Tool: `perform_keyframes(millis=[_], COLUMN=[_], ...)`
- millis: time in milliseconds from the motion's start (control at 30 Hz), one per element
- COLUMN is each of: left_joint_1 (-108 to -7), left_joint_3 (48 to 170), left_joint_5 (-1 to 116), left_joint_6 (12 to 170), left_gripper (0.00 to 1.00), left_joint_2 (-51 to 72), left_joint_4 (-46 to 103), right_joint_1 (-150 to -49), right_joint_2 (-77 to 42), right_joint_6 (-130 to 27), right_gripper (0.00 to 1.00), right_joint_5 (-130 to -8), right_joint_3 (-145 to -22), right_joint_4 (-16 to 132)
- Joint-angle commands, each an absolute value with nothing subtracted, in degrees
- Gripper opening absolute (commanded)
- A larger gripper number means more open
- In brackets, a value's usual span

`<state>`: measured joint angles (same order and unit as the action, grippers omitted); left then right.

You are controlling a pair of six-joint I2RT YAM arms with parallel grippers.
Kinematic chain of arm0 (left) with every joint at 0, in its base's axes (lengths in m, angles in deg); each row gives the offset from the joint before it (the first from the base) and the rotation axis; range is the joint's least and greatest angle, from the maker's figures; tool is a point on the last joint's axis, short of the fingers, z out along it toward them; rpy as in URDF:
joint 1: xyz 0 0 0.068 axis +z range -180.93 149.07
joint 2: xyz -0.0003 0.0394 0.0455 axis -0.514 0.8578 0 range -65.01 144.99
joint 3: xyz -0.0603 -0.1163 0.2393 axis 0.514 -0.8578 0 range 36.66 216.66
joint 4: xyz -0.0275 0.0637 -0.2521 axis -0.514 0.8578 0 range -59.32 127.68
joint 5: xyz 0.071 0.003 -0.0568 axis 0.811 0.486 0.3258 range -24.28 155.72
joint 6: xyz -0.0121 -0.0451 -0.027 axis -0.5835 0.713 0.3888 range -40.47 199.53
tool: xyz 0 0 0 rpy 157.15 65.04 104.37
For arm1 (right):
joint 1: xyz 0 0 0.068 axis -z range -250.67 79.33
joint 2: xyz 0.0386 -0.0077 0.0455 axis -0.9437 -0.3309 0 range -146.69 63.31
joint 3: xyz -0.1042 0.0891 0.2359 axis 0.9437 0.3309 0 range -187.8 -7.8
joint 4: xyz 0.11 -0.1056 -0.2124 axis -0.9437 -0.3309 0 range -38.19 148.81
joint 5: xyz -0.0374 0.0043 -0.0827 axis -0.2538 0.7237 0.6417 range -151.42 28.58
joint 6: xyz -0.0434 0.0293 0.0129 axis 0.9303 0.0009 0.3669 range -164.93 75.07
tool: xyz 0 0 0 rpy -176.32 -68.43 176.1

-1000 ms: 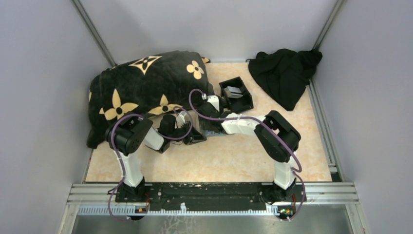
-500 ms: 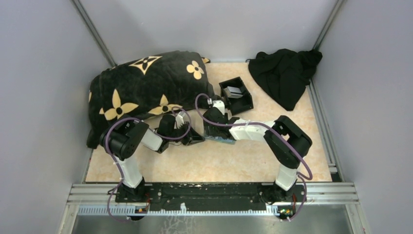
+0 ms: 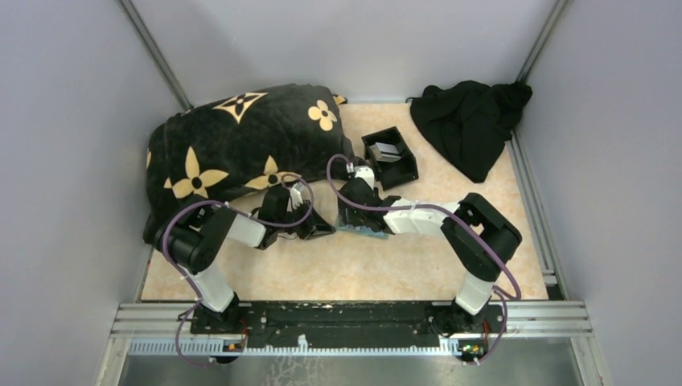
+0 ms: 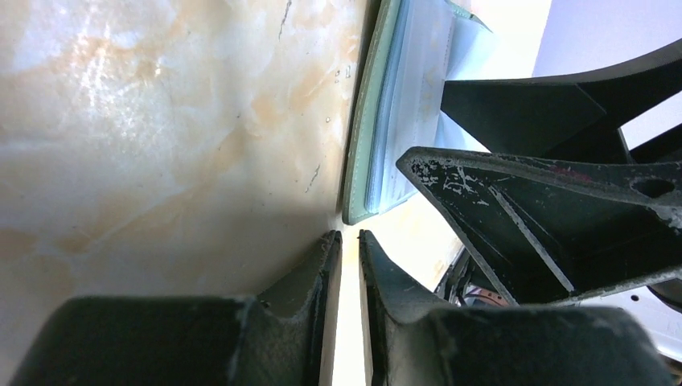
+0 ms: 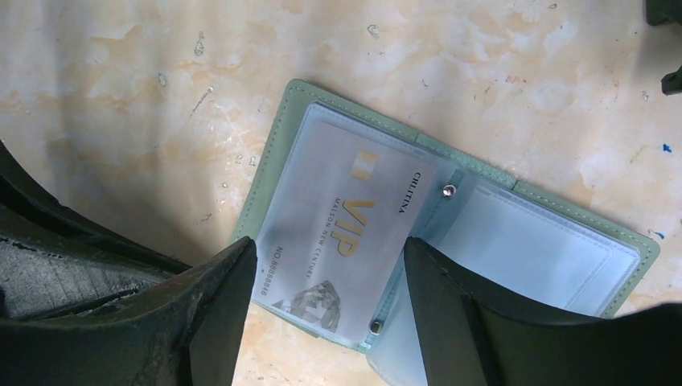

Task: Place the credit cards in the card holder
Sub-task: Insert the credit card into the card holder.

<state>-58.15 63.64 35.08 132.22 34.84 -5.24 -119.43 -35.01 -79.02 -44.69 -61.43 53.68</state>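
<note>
The sage-green card holder lies open and flat on the marble table, with clear sleeves inside. A silvery credit card printed "VIP" rests on its left sleeve. My right gripper hangs open just above, one finger on each side of the card, touching nothing that I can see. From above, the holder peeks out under the right gripper. My left gripper stands open only by a thin slit, empty, low on the table just short of the holder's corner.
A black open-topped box with something pale grey in it stands just behind the right gripper. A black blanket with gold flowers is heaped at the back left. A black cloth lies at the back right. Grey walls close in three sides.
My right gripper has come slightly nearer, still over the holder. The left arm's elbow has swung left, and its jaws have narrowed slightly.
</note>
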Motion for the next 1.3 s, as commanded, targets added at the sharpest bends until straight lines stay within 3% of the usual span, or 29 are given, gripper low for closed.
perform_keyframes(millis=[0, 1267], left_joint_1=[-57.77, -60.25], left_joint_3=[64.10, 68.68], left_joint_5=[43.21, 51.29], left_joint_6=[127.15, 125.30], left_gripper=[0.23, 0.17], left_joint_2=[37.80, 35.60], left_joint_4=[8.29, 19.65], right_joint_1=[-119.18, -117.74], right_joint_2=[-31.83, -24.42], right_joint_6=[-78.52, -74.33], right_gripper=[0.68, 0.66], right_joint_5=[-45.79, -46.45], right_joint_3=[-61.35, -64.25], right_joint_4=[56.98, 52.39])
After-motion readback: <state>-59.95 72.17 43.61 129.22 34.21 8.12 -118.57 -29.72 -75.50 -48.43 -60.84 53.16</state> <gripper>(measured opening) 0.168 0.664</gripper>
